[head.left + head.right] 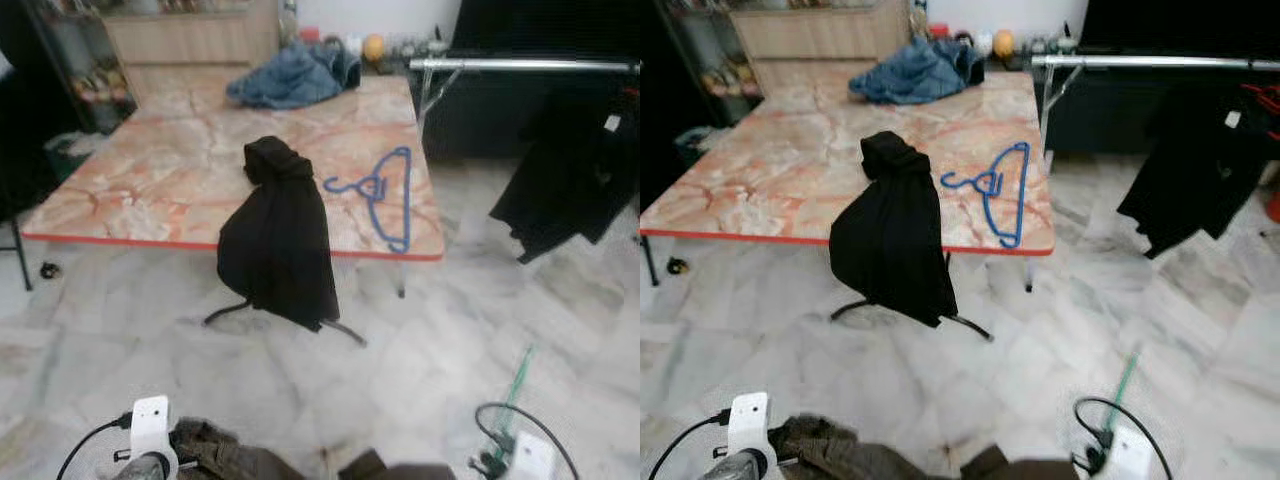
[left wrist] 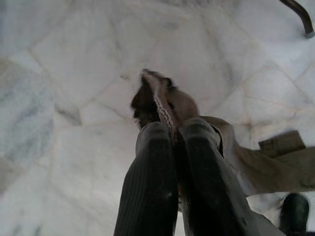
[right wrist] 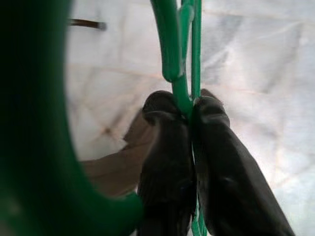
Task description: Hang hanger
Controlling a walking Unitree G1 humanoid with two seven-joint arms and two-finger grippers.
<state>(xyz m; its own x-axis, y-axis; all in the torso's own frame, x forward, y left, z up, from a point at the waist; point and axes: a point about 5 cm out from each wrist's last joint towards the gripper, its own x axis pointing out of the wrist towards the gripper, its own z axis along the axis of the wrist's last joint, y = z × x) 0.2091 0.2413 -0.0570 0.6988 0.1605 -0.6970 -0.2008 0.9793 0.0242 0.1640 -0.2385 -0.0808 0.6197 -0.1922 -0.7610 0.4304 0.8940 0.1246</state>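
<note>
Low in the frame, the right gripper (image 3: 189,105) is clenched on a green hanger (image 3: 173,44), while the left gripper (image 2: 172,130) pinches brown cloth (image 2: 167,101). A blue hanger (image 1: 385,195) lies on the marble table (image 1: 150,170), centre right.

Green hanger (image 3: 178,59): thin plastic, pinched between the closed fingers of the right end effector (image 3: 189,110) and held low above the marble floor. Blue hanger (image 1: 382,192): lies flat near the worktop's (image 1: 150,170) right front corner, beside a draped black garment (image 1: 275,235).
</note>
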